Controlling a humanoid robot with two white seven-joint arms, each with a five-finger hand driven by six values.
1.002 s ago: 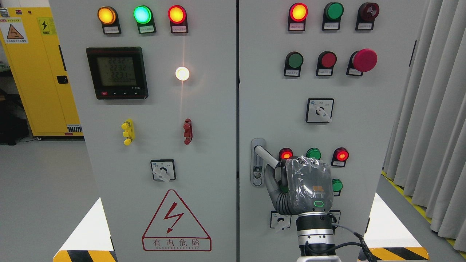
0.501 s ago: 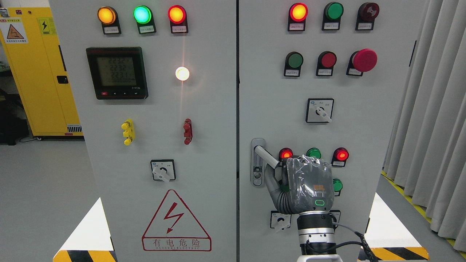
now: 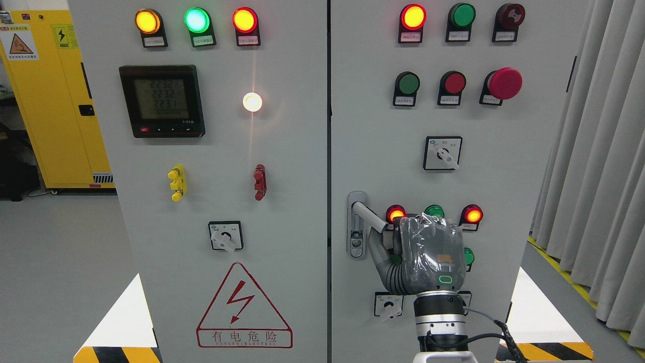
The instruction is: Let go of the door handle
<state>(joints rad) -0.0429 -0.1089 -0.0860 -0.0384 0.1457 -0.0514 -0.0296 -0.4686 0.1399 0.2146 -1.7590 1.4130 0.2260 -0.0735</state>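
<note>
1. Left door of the grey metal electrical cabinet (image 3: 282, 166) has meters and lamps, plus a rotary switch knob. Both doors are closed, so no telling what's inside.
2. The silver metal lever door handle (image 3: 367, 216) sits low on the right door's left edge, swung out from its backplate. Looks rigid, smooth, probably a bit slick; the free end is the spot to hold.
3. The right hand (image 3: 426, 252), grey and plastic-wrapped, has its thumb behind that free end.
</note>
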